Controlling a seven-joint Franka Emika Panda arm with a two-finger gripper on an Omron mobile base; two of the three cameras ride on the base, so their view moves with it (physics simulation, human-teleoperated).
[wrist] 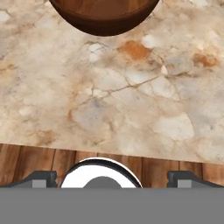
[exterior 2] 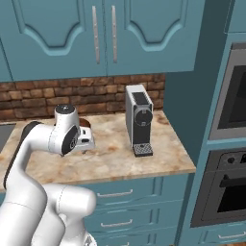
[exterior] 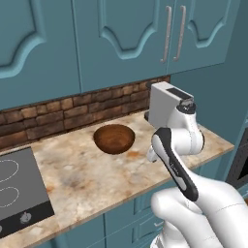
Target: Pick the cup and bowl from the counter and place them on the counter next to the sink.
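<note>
on counter (exterior: 87,169), bowl (exterior: 114,138) upright near coffee machine (exterior: 163,104); tool (wrist: 112,178) jaws wide apart, holding nothing.

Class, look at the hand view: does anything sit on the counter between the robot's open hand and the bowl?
Nothing visible does. Between the hand and the bowl lies only bare counter; the coffee machine stands off to the bowl's side.
</note>
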